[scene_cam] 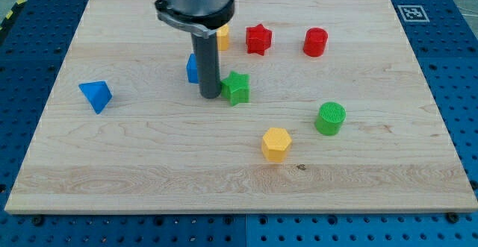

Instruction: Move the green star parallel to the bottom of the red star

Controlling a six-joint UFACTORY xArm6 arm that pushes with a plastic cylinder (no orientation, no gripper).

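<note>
Green star [236, 87] beside my tip [210, 96].
Star touches tip's right side, below red star [258, 39]; tool has no jaws.

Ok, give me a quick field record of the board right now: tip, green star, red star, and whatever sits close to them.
tip: my tip is on the board, against the green star's left side
green star: below and left of the red star
red star: near the view's top
blue block: partly hidden behind the rod
yellow block: left of the red star, partly hidden
gap between stars: bare board
</note>
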